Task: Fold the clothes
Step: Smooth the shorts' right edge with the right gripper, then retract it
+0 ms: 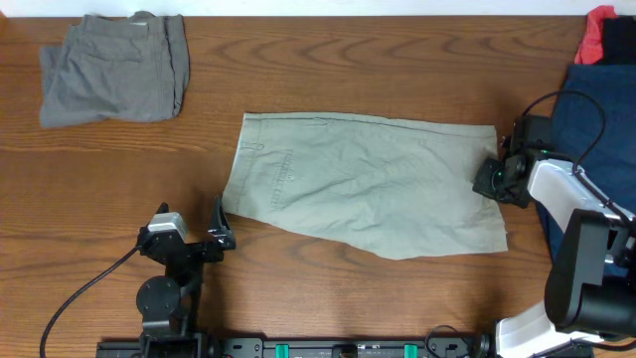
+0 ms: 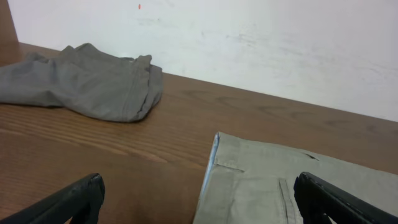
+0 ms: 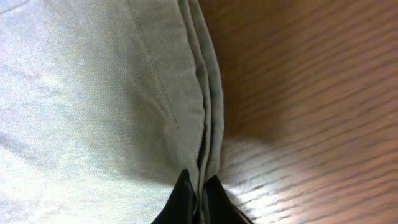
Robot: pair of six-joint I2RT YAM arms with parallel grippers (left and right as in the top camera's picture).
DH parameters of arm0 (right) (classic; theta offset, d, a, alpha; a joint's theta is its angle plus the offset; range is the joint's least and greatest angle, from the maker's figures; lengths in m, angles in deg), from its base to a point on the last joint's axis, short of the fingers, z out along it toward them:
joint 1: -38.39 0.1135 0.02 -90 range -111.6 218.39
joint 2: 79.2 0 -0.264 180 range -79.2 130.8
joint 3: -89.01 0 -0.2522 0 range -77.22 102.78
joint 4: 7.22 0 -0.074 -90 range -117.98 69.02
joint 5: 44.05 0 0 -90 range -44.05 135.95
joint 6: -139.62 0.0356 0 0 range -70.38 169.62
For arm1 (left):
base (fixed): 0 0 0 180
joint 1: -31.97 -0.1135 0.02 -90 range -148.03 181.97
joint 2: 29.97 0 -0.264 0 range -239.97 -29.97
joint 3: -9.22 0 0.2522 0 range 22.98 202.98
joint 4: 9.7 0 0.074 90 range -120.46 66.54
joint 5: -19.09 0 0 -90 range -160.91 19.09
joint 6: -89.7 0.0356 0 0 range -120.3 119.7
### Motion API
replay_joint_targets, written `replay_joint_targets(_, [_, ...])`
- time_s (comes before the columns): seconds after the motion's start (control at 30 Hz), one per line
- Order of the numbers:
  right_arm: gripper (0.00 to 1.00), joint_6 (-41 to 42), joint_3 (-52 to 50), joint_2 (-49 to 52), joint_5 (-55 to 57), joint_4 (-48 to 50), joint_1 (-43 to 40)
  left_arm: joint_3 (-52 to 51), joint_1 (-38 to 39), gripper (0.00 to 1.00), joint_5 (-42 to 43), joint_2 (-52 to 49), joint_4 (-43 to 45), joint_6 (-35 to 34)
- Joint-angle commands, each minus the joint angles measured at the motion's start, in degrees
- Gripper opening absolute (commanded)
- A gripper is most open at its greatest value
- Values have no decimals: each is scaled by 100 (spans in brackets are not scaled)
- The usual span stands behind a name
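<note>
The khaki-beige shorts (image 1: pixel 358 179) lie flat, folded in half, in the middle of the table, waistband to the left. My right gripper (image 1: pixel 494 177) is at their right hem edge and is shut on the layered edge of the shorts (image 3: pixel 124 93), fingertips (image 3: pixel 200 186) pinching the cloth. My left gripper (image 1: pixel 217 224) is open and empty, just off the shorts' lower left corner; in the left wrist view the waistband corner (image 2: pixel 261 180) lies between its fingers (image 2: pixel 199 199). Folded grey shorts (image 1: pixel 114 68) sit at the far left; they also show in the left wrist view (image 2: pixel 93 87).
A navy garment (image 1: pixel 596 109) lies at the right edge with a red and black piece (image 1: pixel 604 35) behind it. A black cable (image 1: pixel 576 109) runs over the navy cloth. A white wall (image 2: pixel 249 43) backs the table.
</note>
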Motion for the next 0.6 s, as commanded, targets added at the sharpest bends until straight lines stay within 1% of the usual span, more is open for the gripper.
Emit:
replay_joint_targets(0.0, [1, -35, 260, 44, 269, 26, -66, -114, 17, 98, 17, 31, -164, 76])
replay_joint_targets(0.2, [2, -229, 538, 44, 291, 4, -66, -114, 17, 98, 17, 31, -164, 76])
replay_joint_targets(0.23, [2, -232, 603, 44, 289, -50, -66, -114, 17, 98, 17, 31, -164, 76])
replay_joint_targets(0.27, [6, -229, 669, 44, 289, -129, -66, -114, 17, 98, 17, 31, -164, 76])
replay_joint_targets(0.3, [24, -229, 737, 44, 286, -208, -63, -114, 17, 98, 17, 31, -164, 76])
replay_joint_targets(0.33, [36, -229, 817, 44, 286, -289, -63, -114, 17, 98, 17, 31, -164, 76])
replay_joint_targets(0.37, [43, -240, 909, 42, 286, -376, -63, -114, 17, 98, 17, 31, -164, 76])
replay_joint_targets(0.4, [54, -275, 988, 42, 289, -452, -63, -114, 17, 98, 17, 31, -164, 76])
replay_joint_targets(0.47, [66, -313, 1294, 39, 293, -778, -66, -114, 17, 98, 17, 31, -164, 76])
replay_joint_targets(0.5, [73, -310, 1473, 37, 293, -988, -66, -114, 17, 98, 17, 31, -164, 76])
replay_joint_targets(0.53, [95, -308, 1679, 37, 289, -1231, -66, -114, 17, 98, 17, 31, -164, 76])
replay_joint_targets(0.57, [99, -297, 1906, 37, 280, -1497, -66, -114, 17, 98, 17, 31, -164, 76])
